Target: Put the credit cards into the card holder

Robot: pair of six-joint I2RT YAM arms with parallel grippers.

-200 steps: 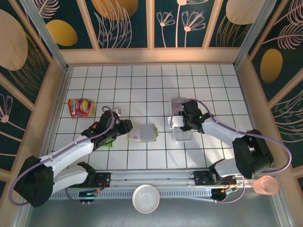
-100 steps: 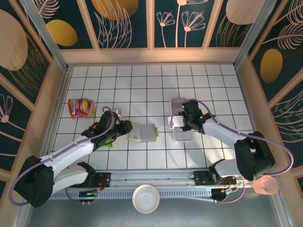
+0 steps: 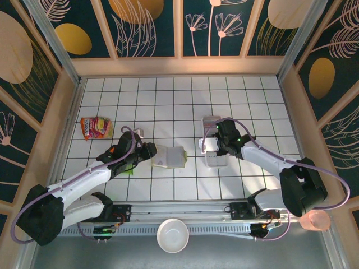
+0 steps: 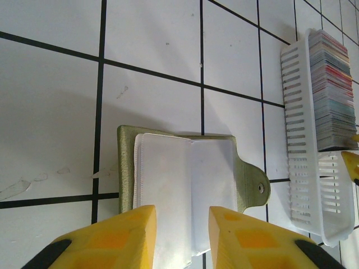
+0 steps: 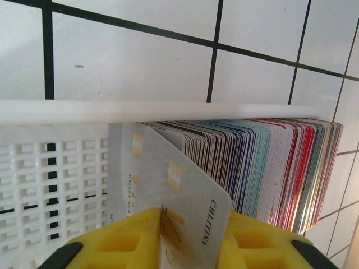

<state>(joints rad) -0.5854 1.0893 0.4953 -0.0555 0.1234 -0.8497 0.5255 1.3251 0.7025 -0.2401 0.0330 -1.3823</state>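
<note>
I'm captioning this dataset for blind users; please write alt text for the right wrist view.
Two yellow fingers close in on a grey card, tilted out of a row of credit cards standing on edge in a white slotted tray on a white tiled table.

On my right wrist feed I read "CHLITINA", printed along the edge of the grey card [image 5: 193,193] that leans out from the stack. The second card [image 5: 126,168], just behind it, carries a line starting "MAISON"; the rest is too small to read.

Bare tiles [image 3: 193,166] between card holder [image 3: 170,157], tray [image 3: 215,158]
</note>
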